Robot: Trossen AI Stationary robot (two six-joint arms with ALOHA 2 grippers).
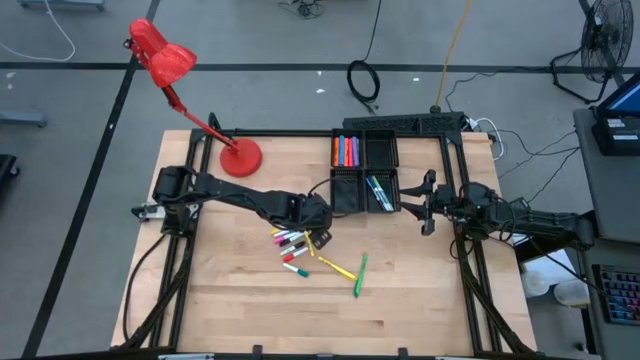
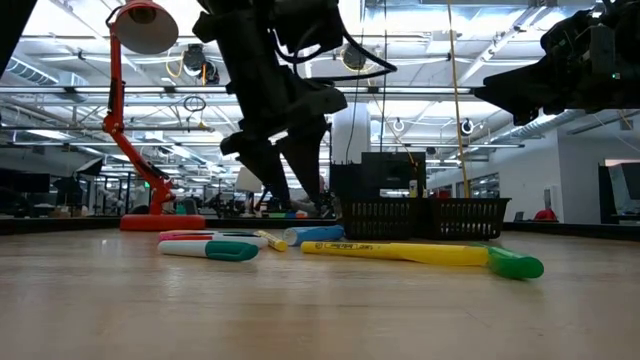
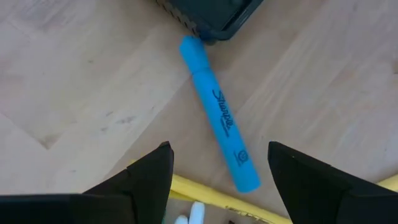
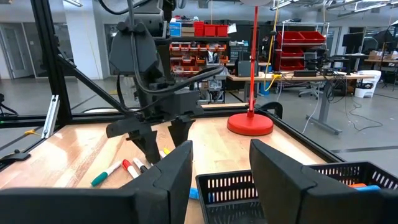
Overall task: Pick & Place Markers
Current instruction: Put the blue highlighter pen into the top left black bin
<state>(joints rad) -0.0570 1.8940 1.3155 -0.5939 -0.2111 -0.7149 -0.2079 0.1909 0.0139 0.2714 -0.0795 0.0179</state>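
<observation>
left end effector (image 3: 217,171) fingers apart over a blue marker (image 3: 219,114) on the wood table (image 1: 420,290), right end effector (image 4: 221,168) apart

yellow marker (image 3: 211,200): partly hidden in the left wrist view, behind the dark fingers (image 3: 146,180)
black tray (image 4: 298,183): cut off by the right wrist view's bottom edge
markers (image 1: 293,246): partly covered by the left gripper (image 1: 318,238) from above
</observation>
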